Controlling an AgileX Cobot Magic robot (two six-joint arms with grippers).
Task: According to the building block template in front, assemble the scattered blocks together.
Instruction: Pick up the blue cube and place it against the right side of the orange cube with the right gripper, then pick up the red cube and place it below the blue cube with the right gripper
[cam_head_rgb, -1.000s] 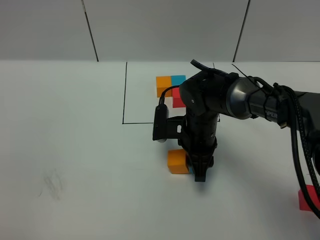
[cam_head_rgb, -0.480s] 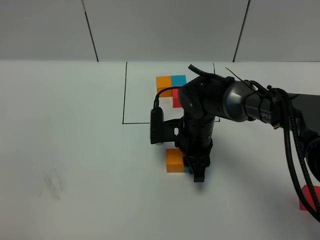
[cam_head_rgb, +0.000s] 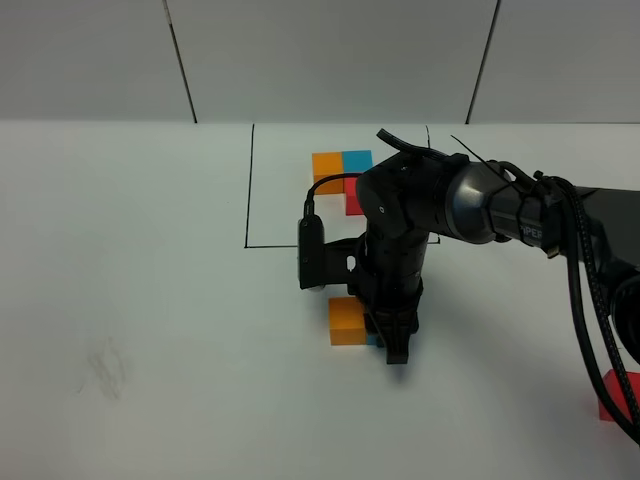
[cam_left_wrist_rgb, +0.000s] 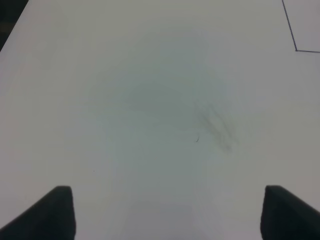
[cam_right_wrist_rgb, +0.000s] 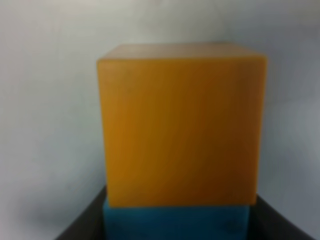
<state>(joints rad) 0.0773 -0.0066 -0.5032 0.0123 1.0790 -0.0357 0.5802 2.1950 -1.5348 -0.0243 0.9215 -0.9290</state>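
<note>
Just below the black outline (cam_head_rgb: 247, 180), the right gripper (cam_head_rgb: 394, 348) stood tip-down with the cyan-blue cube (cam_right_wrist_rgb: 177, 222) between its fingers (cam_right_wrist_rgb: 82, 227). No gap showed on either side in the right wrist view, so I read it as clamped on that cube. Orange cube (cam_head_rgb: 348, 322) sat flush against the cyan-blue one, faces touching, edges roughly lined up. Red cube (cam_head_rgb: 615, 395) lay well apart at the right edge of the table (cam_head_rgb: 150, 300), partly behind the arm's cables. Template (cam_head_rgb: 343, 172) inside the outline read orange left, cyan-blue right, red on the near side of the cyan-blue. Left gripper (cam_left_wrist_rgb: 164, 212) hung spread wide over bare table, holding nothing.

Step in hand, as I judged it, was seating cyan-blue against orange. Done well, that called for:
- the cube flat on the table before any release
- touching faces square, with no twist
- jaws opened only a little, then a straight lift so neither finger dragged the pair

Order already matched the template — orange left of cyan-blue. Red would then belong on the near side of the cyan-blue cube, so that side needed to be left free. Main risk was a shove past contact, which would slide the orange cube and skew the row.
</note>
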